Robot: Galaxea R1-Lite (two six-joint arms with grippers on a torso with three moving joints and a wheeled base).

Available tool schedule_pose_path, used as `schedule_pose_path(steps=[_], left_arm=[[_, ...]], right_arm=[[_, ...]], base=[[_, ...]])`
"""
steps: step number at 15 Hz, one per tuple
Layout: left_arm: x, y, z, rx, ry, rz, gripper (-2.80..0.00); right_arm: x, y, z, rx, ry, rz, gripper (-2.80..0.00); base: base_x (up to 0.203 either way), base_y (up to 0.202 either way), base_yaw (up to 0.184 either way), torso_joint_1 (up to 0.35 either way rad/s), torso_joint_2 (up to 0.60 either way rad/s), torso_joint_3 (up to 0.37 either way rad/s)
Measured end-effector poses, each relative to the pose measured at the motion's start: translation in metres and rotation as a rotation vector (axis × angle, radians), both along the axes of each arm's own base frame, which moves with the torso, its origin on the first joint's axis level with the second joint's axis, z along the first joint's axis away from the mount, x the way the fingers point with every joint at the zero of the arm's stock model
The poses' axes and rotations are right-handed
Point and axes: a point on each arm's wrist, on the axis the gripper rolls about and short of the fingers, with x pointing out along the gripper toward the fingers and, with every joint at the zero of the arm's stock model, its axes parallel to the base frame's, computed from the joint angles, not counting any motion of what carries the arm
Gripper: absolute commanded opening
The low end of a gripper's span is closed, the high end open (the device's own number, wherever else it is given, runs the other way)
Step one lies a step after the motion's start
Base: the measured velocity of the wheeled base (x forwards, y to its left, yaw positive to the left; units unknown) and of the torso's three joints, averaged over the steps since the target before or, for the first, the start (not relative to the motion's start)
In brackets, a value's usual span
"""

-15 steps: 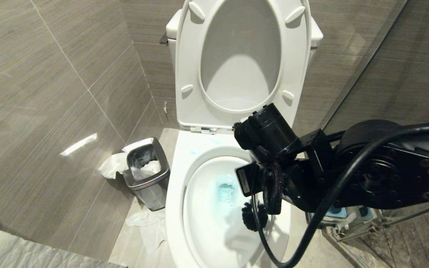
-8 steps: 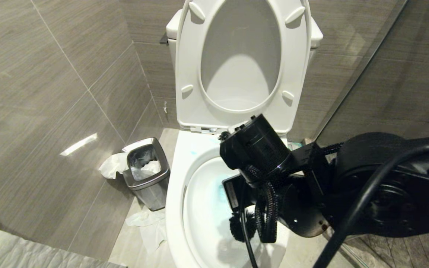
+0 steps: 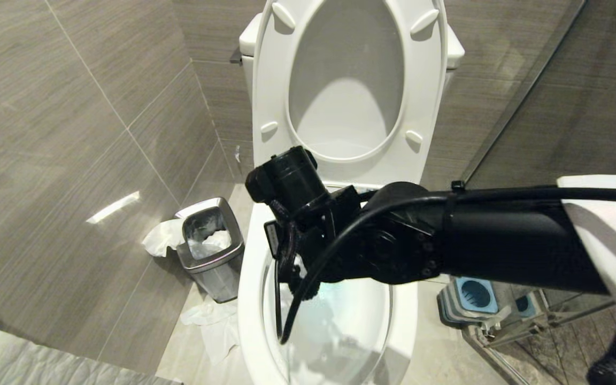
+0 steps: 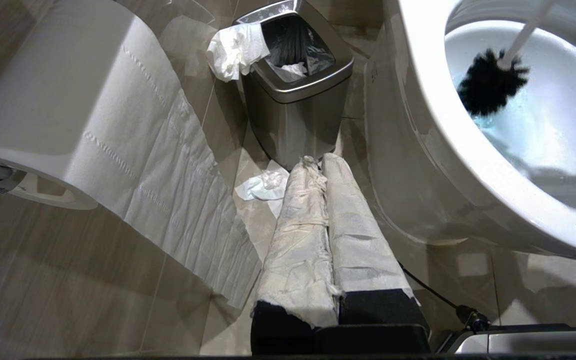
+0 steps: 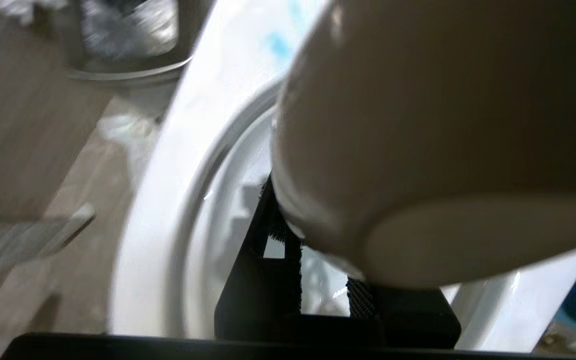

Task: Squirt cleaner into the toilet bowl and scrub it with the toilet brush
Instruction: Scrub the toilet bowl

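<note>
The toilet bowl (image 3: 249,305) stands with seat and lid raised, and pale blue liquid lies in its water (image 4: 493,125). My right gripper (image 5: 318,265) is shut on the toilet brush, whose rounded white handle end (image 5: 418,125) fills the right wrist view. The black bristle head (image 4: 490,82) is down inside the bowl against its left wall, with the slim handle (image 4: 528,30) rising from it. In the head view my right arm (image 3: 447,246) reaches across the bowl and hides the brush. My left gripper (image 4: 318,162), fingers wrapped in white, hangs shut and empty beside the bowl. The cleaner is out of view.
A small steel bin (image 3: 212,246) with tissue stands on the floor left of the toilet, with crumpled paper (image 3: 214,326) in front of it. A toilet paper roll (image 4: 68,115) hangs close to my left gripper. The blue-and-grey brush holder (image 3: 471,299) sits at the right by a glass partition.
My right arm has swung left across the bowl, carrying the brush head from the right side to the left wall. The left arm has stayed still.
</note>
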Motion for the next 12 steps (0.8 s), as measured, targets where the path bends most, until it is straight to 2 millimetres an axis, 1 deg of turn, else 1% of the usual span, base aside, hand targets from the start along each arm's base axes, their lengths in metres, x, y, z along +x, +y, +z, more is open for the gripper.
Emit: schedule_pose_path(steps=[2,3,4,6,7,8,9,11,12], left_arm=[[0.000,0.000,0.000,0.000,0.000,0.000,-2.80],[0.000,0.000,0.000,0.000,0.000,0.000,-2.80],[0.000,0.000,0.000,0.000,0.000,0.000,-2.80],[0.000,0.000,0.000,0.000,0.000,0.000,-2.80],[0.000,0.000,0.000,0.000,0.000,0.000,-2.80],[0.000,0.000,0.000,0.000,0.000,0.000,-2.80],[0.000,0.000,0.000,0.000,0.000,0.000,-2.80],[0.000,0.000,0.000,0.000,0.000,0.000,-2.80],[0.000,0.000,0.000,0.000,0.000,-0.001,-2.80]], right_arm=[[0.033,-0.015,-0.006,-0.042,-0.012,-0.058,-2.80],[0.043,-0.024,-0.007,-0.052,-0.008,-0.083,-2.80],[0.050,-0.036,-0.008,-0.068,0.006,-0.108,-2.80],[0.053,-0.058,-0.011,-0.107,0.047,-0.140,-2.80],[0.049,-0.067,-0.011,-0.120,0.065,-0.141,-2.80],[0.040,-0.073,-0.010,-0.128,0.083,-0.127,-2.80],[0.027,-0.074,-0.008,-0.134,0.097,-0.100,-2.80],[-0.005,-0.061,0.000,-0.133,0.094,-0.014,-2.80],[-0.017,-0.052,0.004,-0.125,0.084,0.023,-2.80]], base=[[0.000,0.000,0.000,0.000,0.00,0.000],[0.000,0.000,0.000,0.000,0.00,0.000],[0.000,0.000,0.000,0.000,0.00,0.000],[0.000,0.000,0.000,0.000,0.00,0.000],[0.000,0.000,0.000,0.000,0.00,0.000],[0.000,0.000,0.000,0.000,0.00,0.000],[0.000,0.000,0.000,0.000,0.00,0.000],[0.000,0.000,0.000,0.000,0.00,0.000],[0.000,0.000,0.000,0.000,0.00,0.000]])
